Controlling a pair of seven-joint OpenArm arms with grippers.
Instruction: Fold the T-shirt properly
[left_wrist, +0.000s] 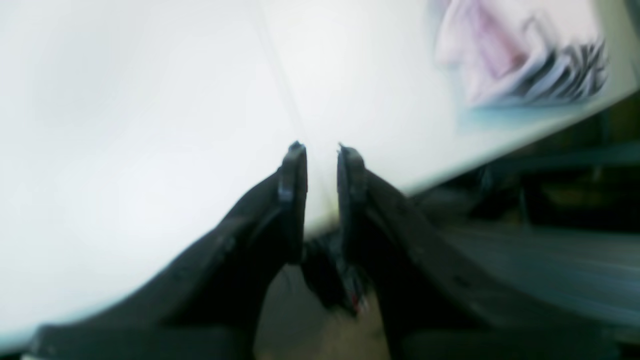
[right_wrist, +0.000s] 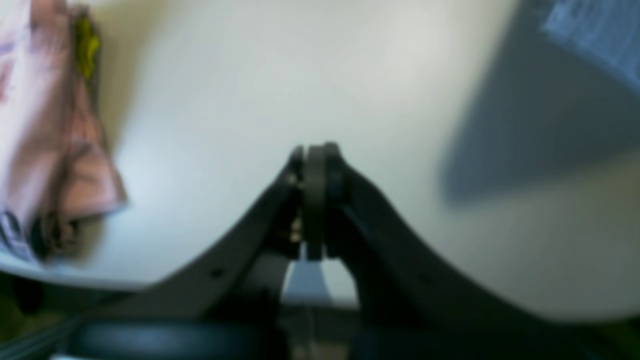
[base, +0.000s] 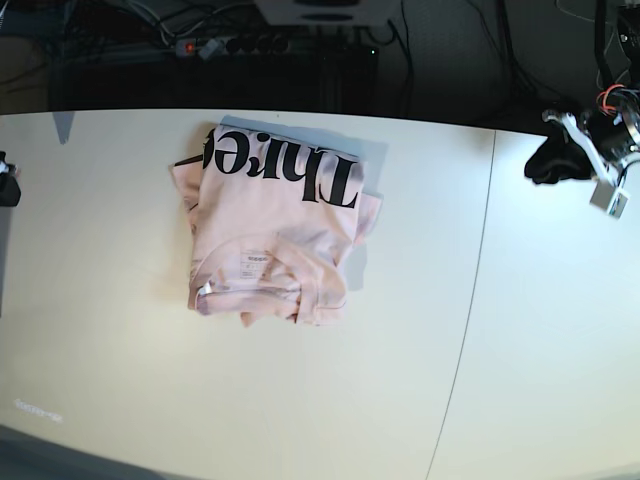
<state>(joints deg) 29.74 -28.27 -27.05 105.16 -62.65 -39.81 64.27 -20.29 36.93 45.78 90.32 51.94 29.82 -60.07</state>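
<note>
Since the pale pink cotton T-shirt (base: 270, 235) is soft and limp, grip hems; left gripper (left_wrist: 321, 150) slightly parted, right gripper (right_wrist: 316, 150) closed, both empty.

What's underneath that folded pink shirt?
The T-shirt lies folded on the white table, lettering and neck label facing up. Its lower layers, and the table beneath it, are covered, so nothing more can be seen there.

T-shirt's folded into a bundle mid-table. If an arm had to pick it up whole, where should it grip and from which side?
Probably the T-shirt's near edge, approached low from the table's front. The layers stack thick there by the white neck label, so one pinch could catch them together. The far edge with the black lettering looks thinner and flatter. Both grippers sit off at the table's sides.
</note>
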